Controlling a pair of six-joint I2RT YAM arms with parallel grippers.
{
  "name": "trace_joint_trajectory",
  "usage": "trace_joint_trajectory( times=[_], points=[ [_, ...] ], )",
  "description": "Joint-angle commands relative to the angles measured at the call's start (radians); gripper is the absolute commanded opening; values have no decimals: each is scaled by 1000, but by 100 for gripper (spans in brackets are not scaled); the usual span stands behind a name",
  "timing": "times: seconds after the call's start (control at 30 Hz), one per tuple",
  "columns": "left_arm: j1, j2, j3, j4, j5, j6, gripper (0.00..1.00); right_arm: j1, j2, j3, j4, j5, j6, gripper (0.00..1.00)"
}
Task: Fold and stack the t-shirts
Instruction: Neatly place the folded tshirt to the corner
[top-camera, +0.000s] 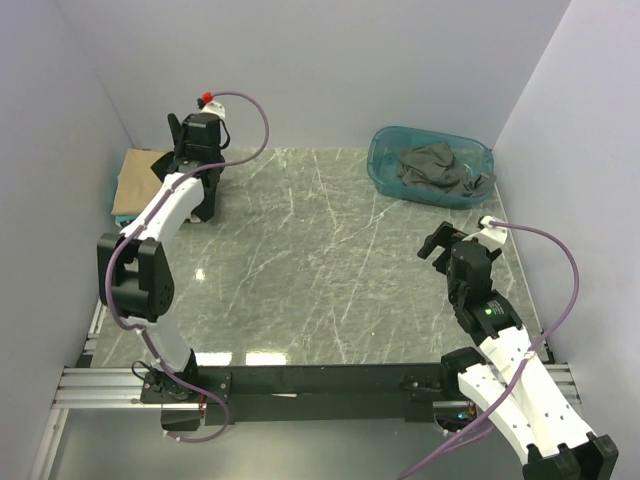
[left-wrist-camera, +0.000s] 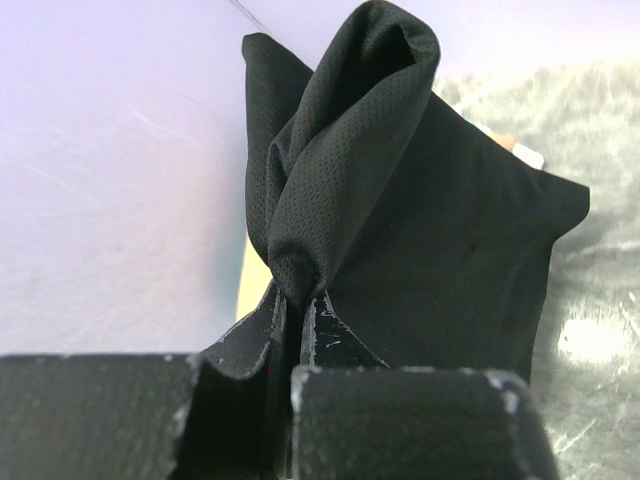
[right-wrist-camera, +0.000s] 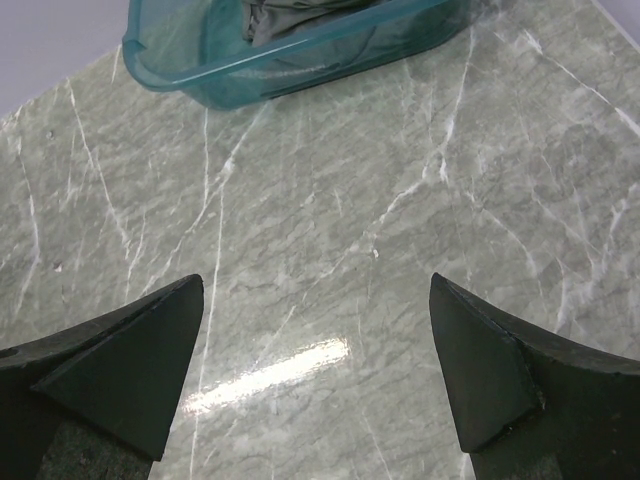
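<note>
Black shirt (left-wrist-camera: 400, 220), dark grey shirt (top-camera: 432, 166) and tan shirt (top-camera: 138, 180) on a grey-green marble table (top-camera: 330, 270).
Fine dotted mesh weave on the black shirt; thin white veins across the table; the tub (top-camera: 378, 168) is see-through teal.

robot test cell in a lab; plain pale partition walls (top-camera: 330, 70) box in a marble-patterned surface (top-camera: 330, 260) on three sides; two white-and-black arms, the left arm (top-camera: 165, 215) and the right arm (top-camera: 500, 340), are mounted on a black crossbar (top-camera: 320, 380) with aluminium extrusion rails (top-camera: 95, 385) at the near edge; purple cables (top-camera: 266, 128) loop loose off both wrists; staged props: a teal plastic tub (top-camera: 385, 165) at the far right with a dark grey t-shirt (top-camera: 435, 168) in it
</note>
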Motion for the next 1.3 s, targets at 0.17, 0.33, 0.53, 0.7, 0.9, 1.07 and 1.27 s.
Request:
trace_joint_trajectory(
  times=[0.17,0.33,0.53,0.7,0.9,1.07,1.27],
  points=[
    [5,-88,81,53,-5,55,1,0,15,26,7,31,11,100],
    [8,-100,87,52,4,62,1,0,16,24,10,31,11,100],
    [40,-91,67,52,11,64,1,0,21,27,4,31,11,100],
    [81,-81,22,116,42,90,1,0,18,37,-14,39,5,100],
    [129,10,67,128,73,93,1,0,4,38,-11,50,-7,100],
    [169,76,114,168,80,125,1,0,-18,24,12,31,-24,100],
    [241,127,118,177,113,79,1,0,-30,12,32,38,-34,100]
  ],
)
